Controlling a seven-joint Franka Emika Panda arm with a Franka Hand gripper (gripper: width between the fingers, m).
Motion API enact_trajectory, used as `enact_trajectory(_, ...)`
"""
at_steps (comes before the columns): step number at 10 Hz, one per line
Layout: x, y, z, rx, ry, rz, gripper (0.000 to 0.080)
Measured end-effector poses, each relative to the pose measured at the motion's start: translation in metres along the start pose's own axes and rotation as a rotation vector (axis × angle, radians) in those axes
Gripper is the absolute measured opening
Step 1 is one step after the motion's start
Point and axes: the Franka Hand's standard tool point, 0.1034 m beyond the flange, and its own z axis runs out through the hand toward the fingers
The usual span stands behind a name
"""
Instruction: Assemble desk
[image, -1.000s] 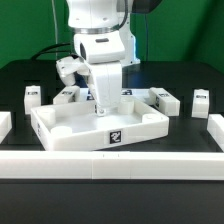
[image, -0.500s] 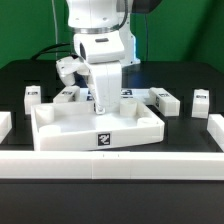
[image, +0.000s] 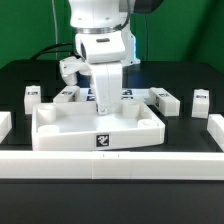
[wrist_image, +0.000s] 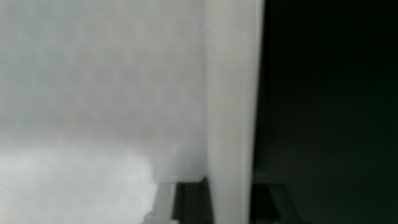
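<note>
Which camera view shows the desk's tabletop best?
The exterior view. It shows nearly the whole tray-like tabletop, with its walls and the tag on its front. The wrist view gives only a blurred white surface with one straight edge, too close to tell what part it is.

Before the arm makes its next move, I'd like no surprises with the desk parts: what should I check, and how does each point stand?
1. The large white tray-like plastic tabletop lies flat, open side up: ok.
2. Its front wall runs parallel to the long white border rail: ok.
3. The gripper sits low at the tabletop's far wall: ok.
4. The gripper is closed on that wall: cannot tell; the wrist view is blurred.
5. Four short white square-section legs sit loose beyond the tabletop, none socketed: ok.
</note>
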Motion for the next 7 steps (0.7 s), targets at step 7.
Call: enact_trajectory(7,0.062,0.063,0.0,-0.03,0.023,0.221,0.0061)
